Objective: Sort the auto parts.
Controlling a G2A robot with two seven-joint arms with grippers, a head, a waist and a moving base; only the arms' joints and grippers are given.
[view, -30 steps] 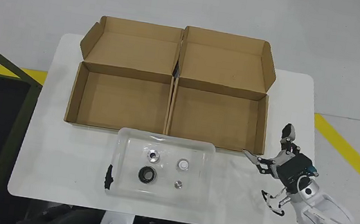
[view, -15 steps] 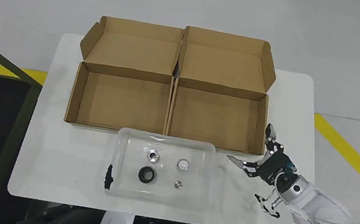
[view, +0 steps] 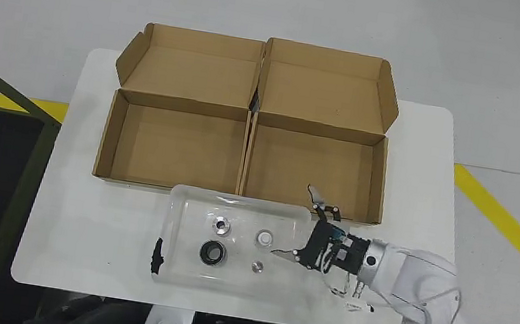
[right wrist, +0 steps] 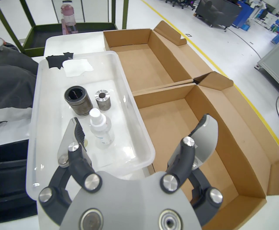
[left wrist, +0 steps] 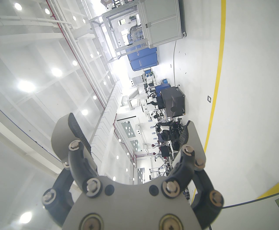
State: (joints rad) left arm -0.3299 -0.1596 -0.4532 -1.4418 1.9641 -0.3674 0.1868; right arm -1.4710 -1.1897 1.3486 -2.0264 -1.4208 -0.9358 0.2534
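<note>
No text is legible; print on the spray bottle (right wrist: 102, 129) is too small.

Clear tray (right wrist: 139, 130) open from above; upright bottle (right wrist: 101, 128) an obstacle inside.

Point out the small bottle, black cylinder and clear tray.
small bottle (right wrist: 104, 131): right wrist view, clear body.
black cylinder (right wrist: 79, 106): right wrist view, side wall.
clear tray (right wrist: 139, 122): right wrist view, side rim.

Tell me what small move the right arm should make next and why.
Probably ease the right gripper over the clear tray and down around the white bottle: it's open, empty, and that bottle stands nearest.
</note>
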